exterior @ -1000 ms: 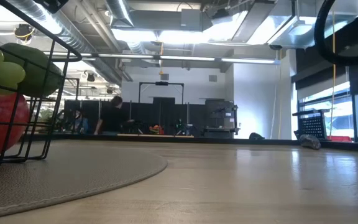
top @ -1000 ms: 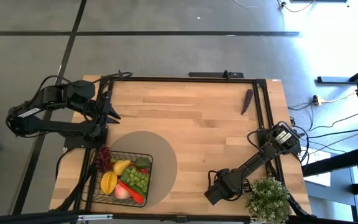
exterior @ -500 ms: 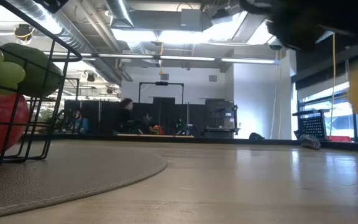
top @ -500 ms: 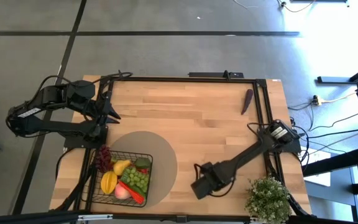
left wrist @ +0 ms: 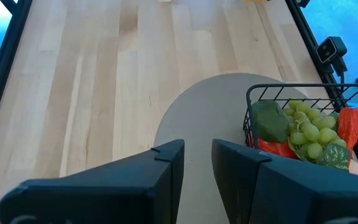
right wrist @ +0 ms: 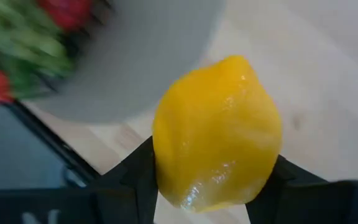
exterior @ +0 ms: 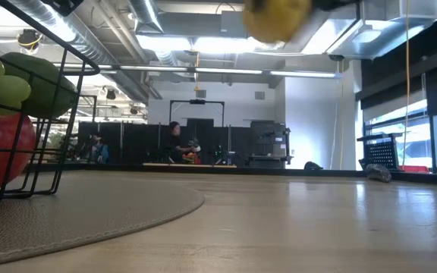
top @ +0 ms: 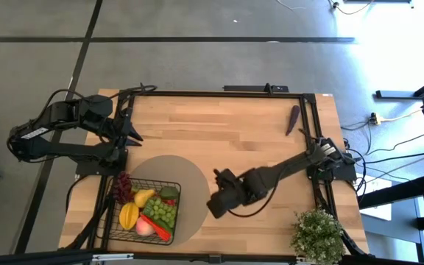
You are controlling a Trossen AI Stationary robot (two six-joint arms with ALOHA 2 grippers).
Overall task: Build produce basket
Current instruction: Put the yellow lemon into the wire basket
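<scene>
One lemon (right wrist: 216, 134) sits clamped in the right pincer (top: 216, 206), above the desk (top: 227, 140) beside the round mat (top: 193, 184). One basket (top: 169, 185) holds perhaps seven items. One eggplant (top: 292, 119) lies apart. The left pincer (left wrist: 197, 165) waits slightly parted, empty.

Right gripper (top: 217, 204) hung over table (top: 234, 140) just beside round mat (top: 194, 184), near basket (top: 140, 208) w/ produce (top: 147, 209); left gripper (top: 129, 126) sat at far-left edge, eggplant (top: 292, 119) far right, potted plant (top: 316, 232) near corner.
</scene>
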